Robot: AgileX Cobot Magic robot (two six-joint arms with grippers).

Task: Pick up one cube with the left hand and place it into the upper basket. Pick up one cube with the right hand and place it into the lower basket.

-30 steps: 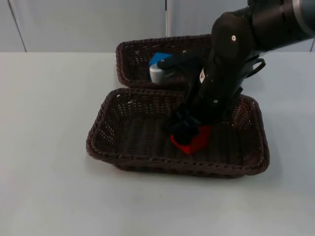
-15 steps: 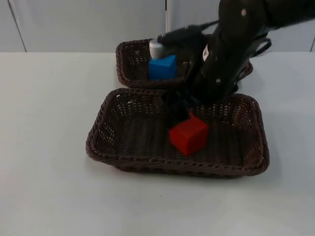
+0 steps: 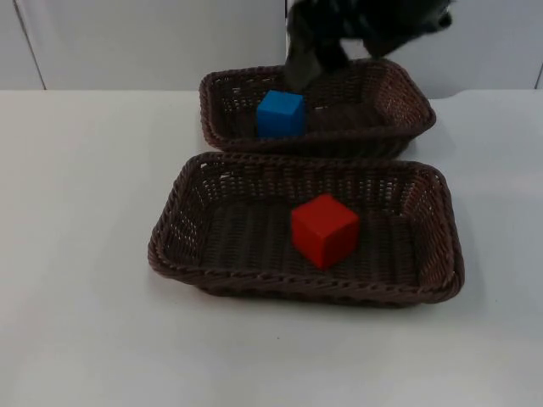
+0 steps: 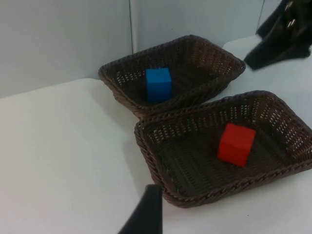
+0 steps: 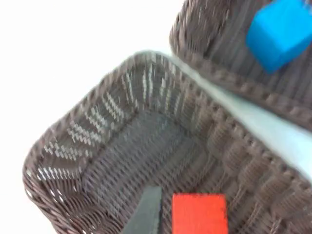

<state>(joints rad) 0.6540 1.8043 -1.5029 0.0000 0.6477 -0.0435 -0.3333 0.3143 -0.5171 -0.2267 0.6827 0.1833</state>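
A blue cube [image 3: 280, 114] lies in the upper wicker basket [image 3: 399, 102], near its left end; it is also in the left wrist view as the blue cube [image 4: 158, 84]. A red cube [image 3: 324, 229] rests free on the floor of the lower basket [image 3: 182, 203], also seen as the red cube [image 4: 236, 144] and the red cube [image 5: 200, 214]. My right gripper [image 3: 312, 69] hangs high over the upper basket, open and holding nothing. My left gripper [image 4: 146, 214] waits off to the left of both baskets, above bare table.
The two baskets stand close together, long sides almost touching, in the middle of the white table [image 3: 85, 212]. The grey partition wall [image 3: 153, 42] rises right behind the upper basket. Open table top lies left, right and in front of the baskets.
My right gripper let go of the red cube in the lower basket, then rose and drew back over the upper basket. The red cube stays where it was set down.
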